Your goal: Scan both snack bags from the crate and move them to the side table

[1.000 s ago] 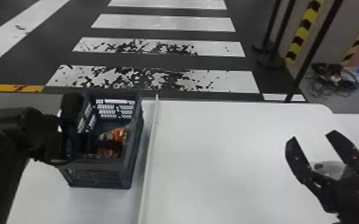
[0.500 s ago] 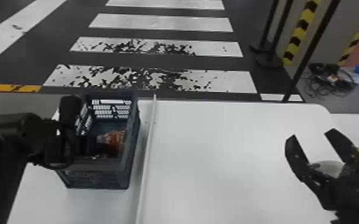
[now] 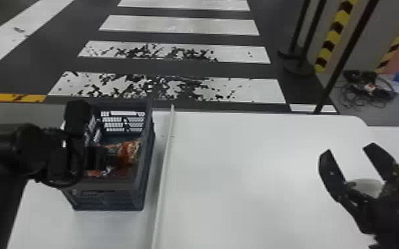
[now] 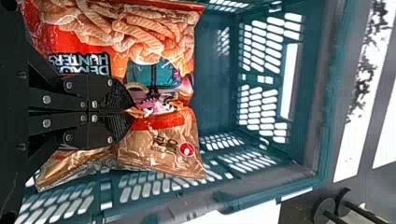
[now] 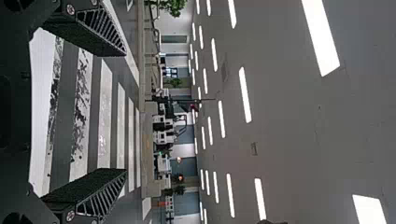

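The snack bag (image 4: 161, 151) is best raised straight up and slowly, so that the thin pinch is not lost and the crate's (image 4: 322, 93) walls are cleared without snagging. A fold of it is nipped between the closed fingertips of the left gripper (image 4: 132, 112); its bulk is spread beyond and to both sides of them, inside the crate. The right gripper (image 3: 349, 150) is held open and empty, well apart.
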`<state>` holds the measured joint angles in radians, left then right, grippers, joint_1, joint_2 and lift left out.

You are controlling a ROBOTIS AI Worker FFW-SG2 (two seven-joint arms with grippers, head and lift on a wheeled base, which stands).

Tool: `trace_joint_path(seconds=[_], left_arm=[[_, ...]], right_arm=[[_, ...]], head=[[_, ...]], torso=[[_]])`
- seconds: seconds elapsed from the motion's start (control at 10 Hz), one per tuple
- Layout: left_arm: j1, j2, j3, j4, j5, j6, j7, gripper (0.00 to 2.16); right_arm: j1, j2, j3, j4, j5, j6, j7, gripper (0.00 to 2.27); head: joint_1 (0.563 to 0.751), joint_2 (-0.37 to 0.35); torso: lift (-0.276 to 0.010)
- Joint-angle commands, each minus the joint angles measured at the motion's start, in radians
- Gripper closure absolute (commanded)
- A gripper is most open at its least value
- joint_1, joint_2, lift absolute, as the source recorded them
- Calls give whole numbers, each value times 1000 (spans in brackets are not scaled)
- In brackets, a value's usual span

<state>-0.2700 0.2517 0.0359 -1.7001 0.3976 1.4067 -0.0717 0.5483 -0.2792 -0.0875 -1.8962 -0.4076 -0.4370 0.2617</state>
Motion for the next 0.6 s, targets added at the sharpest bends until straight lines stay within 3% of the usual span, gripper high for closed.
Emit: trace_joint_path(seconds=[0.0, 0.3, 0.5], left_arm=[[8, -8, -1, -87, 30, 35, 30, 2145], [35, -15, 4, -205, 63, 62, 79, 2145], [54, -14, 7, -225, 64, 56, 102, 2145]], right_arm=[[13, 0, -8, -11, -2, 4, -2, 110], [21, 0, -12, -14, -2, 4, -2, 110], [21, 2, -12, -14, -2, 4, -2, 110]], head=[[695, -26], [695, -54], [695, -61]], torso=[[-95], [-95], [-95]])
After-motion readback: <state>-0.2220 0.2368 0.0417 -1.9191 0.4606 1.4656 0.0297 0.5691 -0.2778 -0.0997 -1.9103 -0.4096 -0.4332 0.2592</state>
